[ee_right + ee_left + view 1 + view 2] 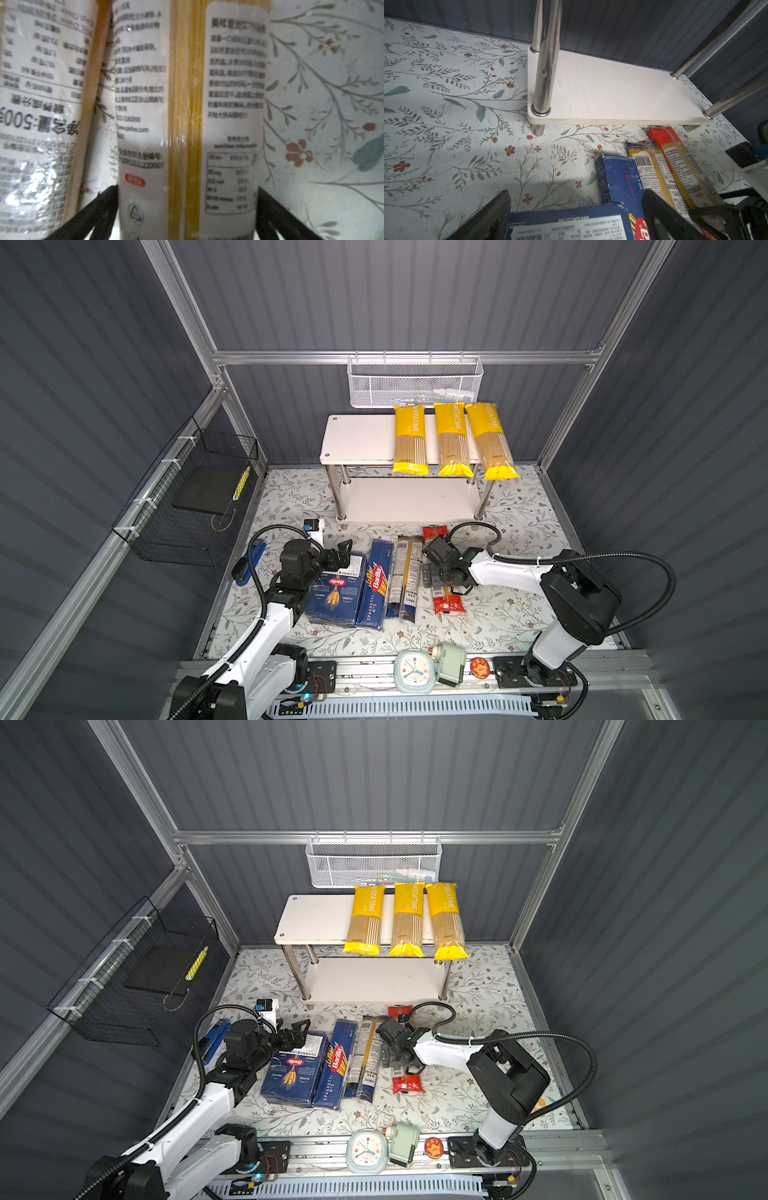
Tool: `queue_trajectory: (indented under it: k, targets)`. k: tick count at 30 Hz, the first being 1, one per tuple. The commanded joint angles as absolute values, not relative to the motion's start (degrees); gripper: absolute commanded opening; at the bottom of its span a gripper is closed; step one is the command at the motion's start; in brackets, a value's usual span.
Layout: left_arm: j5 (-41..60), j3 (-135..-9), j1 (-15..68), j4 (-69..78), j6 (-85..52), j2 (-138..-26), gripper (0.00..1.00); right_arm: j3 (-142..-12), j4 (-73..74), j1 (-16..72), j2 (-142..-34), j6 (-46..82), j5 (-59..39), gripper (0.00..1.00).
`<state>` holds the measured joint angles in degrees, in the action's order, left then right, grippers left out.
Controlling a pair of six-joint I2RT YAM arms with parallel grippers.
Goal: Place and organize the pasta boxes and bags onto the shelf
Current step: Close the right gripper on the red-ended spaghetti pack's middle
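Observation:
Three yellow bags (pixel 410 439) (pixel 452 439) (pixel 489 439) lie side by side on the right of the shelf's top board (pixel 357 439); its lower board (pixel 612 93) is bare. On the table in front lie the wide pasta box (pixel 336 597), the narrow Spaghetti box (pixel 376 585), a dark-ended clear bag (pixel 404 576) and a red-ended clear bag (pixel 446 605). My left gripper (pixel 343 556) hangs open over the wide box's (pixel 571 224) far end. My right gripper (pixel 186 188) is open, one finger on each side of the red-ended bag (pixel 187 104).
A white mesh basket (pixel 415 381) hangs on the back rail above the shelf. A black wire basket (pixel 195 497) hangs on the left wall. A blue tool (pixel 253 560) lies beside the left arm. A clock (pixel 413 670) and a green device (pixel 451 662) sit on the front rail.

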<state>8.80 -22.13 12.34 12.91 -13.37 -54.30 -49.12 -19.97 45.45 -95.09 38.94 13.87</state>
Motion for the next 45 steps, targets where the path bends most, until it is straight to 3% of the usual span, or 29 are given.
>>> queue_trajectory:
  k: [1, 11, 21, 30, 45]
  targets:
    - [8.88, -23.02, 12.57, 13.18, -13.43, -54.82, 0.99, -46.19, -20.76, 44.83, -98.11, 40.43, 9.51, 0.98]
    - [8.96, -22.87, 12.57, 13.36, -13.49, -54.8, 0.99, -43.77, -20.3, 44.91, -96.76, 42.88, 11.17, 0.94]
    - [9.01, -22.85, 12.57, 13.62, -13.54, -55.23, 0.99, -40.92, -18.03, 45.18, -94.58, 44.08, 11.4, 0.81]
    - [9.24, -22.92, 12.57, 13.93, -13.62, -55.83, 0.99, -40.5, -18.2, 45.48, -94.19, 44.83, 11.55, 0.77]
    - [9.45, -23.18, 12.57, 13.37, -13.77, -55.47, 0.99, -39.42, -21.62, 45.77, -87.11, 44.8, 13.31, 0.62]
